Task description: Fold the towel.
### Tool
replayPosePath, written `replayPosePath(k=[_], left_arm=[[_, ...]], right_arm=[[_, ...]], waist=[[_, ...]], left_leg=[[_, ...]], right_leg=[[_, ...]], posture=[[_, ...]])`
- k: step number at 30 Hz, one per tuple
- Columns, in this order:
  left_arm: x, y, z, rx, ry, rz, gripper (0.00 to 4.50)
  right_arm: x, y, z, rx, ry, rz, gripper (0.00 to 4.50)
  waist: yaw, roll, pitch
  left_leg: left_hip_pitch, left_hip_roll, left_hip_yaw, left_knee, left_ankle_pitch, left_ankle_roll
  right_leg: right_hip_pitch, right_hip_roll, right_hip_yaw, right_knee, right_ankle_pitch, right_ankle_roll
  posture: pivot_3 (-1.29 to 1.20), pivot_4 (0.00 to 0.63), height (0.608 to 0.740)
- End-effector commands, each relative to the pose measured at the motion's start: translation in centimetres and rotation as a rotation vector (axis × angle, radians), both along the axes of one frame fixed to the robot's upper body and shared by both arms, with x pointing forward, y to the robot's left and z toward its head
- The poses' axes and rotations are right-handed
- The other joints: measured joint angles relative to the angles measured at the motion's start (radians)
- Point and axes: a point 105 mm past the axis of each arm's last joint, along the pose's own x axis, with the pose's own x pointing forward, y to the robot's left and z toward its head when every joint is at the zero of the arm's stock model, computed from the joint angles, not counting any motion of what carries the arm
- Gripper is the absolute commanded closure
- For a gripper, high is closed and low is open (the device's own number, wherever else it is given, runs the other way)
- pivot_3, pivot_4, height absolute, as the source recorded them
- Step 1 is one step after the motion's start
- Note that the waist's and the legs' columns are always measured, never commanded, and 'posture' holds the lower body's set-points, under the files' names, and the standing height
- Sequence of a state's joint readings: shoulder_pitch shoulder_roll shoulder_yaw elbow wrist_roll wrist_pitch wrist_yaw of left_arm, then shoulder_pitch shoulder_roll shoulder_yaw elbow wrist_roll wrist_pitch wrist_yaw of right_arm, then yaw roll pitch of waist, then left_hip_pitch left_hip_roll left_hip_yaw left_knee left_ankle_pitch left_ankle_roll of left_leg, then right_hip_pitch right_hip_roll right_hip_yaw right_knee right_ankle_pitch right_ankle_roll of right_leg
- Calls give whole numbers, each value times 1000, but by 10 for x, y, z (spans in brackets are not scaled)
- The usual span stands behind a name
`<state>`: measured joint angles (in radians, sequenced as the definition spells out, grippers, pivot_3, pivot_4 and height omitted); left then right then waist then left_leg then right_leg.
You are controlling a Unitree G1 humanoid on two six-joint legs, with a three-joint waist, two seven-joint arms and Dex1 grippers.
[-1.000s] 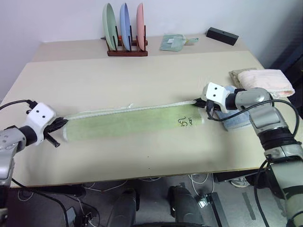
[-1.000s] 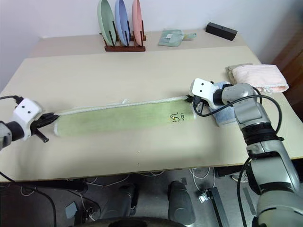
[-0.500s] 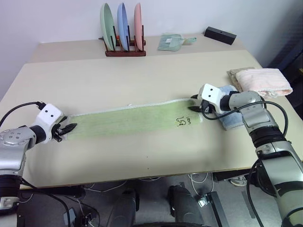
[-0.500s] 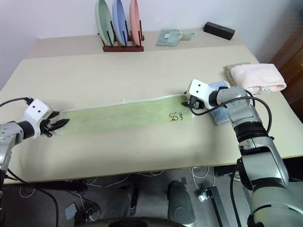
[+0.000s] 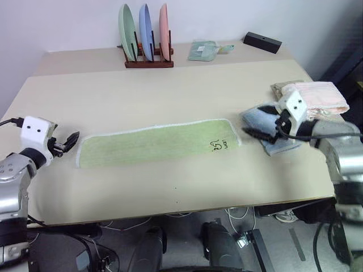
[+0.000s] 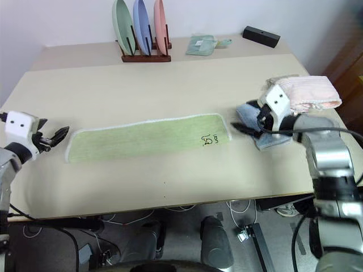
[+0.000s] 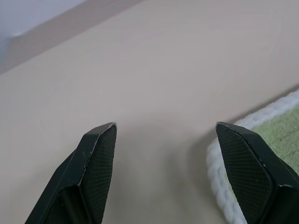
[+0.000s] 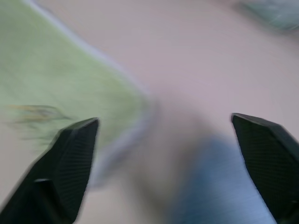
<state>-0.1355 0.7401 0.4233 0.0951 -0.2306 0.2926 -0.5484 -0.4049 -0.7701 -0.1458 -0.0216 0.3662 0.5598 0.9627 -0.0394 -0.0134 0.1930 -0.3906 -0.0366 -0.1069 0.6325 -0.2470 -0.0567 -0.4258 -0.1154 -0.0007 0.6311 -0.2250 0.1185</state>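
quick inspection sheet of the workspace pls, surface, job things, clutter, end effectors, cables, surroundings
surface: beige table, a seam running across its far part.
job's things: light green towel lying flat as a long strip, white trim, dark mark near its right end; neither end effector holds it.
clutter: folded blue towel and folded pink towel at the right edge; plate rack with green, blue and pink plates, a small green item and a black box at the far side.
end effectors: left end effector open, just off the towel's left end; right end effector open, over the blue towel.
cables: black cable along the right arm; more on the floor.
surroundings: pale wall behind.
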Motion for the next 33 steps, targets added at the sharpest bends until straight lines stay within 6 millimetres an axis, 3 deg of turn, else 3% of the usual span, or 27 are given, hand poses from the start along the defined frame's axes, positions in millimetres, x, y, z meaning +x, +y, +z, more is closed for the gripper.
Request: replayPosePath(k=[1,4,7,9,12,17,23,26,33], left_arm=[[-4,-19,28,43,-123,-61,1043],[-7,-58,30,45,-143,-204,1043],[-19,-139,16,0,-81,-491,1043],[-27,-161,11,-5,-54,-572,1043],[-50,-222,-5,-39,4,-804,1043],[-57,-252,-11,-70,21,-901,1043],[-55,-257,-10,-73,9,-910,1043],[-56,-253,-11,-68,15,-899,1043],[-59,-248,-13,-54,22,-875,1043]], right_arm=[[-22,17,6,203,95,-21,41],[-36,24,-14,286,220,-81,41],[-39,21,-36,395,362,-236,41],[-42,21,-41,416,402,-276,41],[-41,29,-51,520,480,-348,41],[-26,37,-55,678,542,-462,41],[-3,45,-53,783,570,-539,41],[7,45,-56,800,574,-590,900],[16,41,-53,828,534,-639,4418]], waist=[[0,-1,0],[9,-1,-1],[26,-1,-1],[32,0,-1],[29,0,-2],[20,1,-2],[22,2,-3],[21,2,-3],[20,3,-3]], left_leg=[[0,0,0,0,0,0],[0,0,0,1,0,0],[0,0,0,2,0,0],[0,-2,0,3,0,0],[0,-1,0,3,0,0],[1,0,0,2,0,0],[1,0,0,2,0,0],[1,0,0,2,0,0],[1,0,0,1,0,0]], right_leg=[[0,0,0,0,0,0],[1,0,0,0,0,0],[2,0,0,-1,0,0],[3,-2,1,-1,0,0],[3,-1,0,-1,0,0],[2,2,1,0,0,0],[3,2,1,-1,0,0],[3,2,1,-1,0,0],[2,2,1,-1,0,0]], posture=[[0,150,740],[0,150,740],[0,150,740],[0,150,740],[0,150,740],[0,150,740],[0,150,740],[0,150,740],[0,150,740]])
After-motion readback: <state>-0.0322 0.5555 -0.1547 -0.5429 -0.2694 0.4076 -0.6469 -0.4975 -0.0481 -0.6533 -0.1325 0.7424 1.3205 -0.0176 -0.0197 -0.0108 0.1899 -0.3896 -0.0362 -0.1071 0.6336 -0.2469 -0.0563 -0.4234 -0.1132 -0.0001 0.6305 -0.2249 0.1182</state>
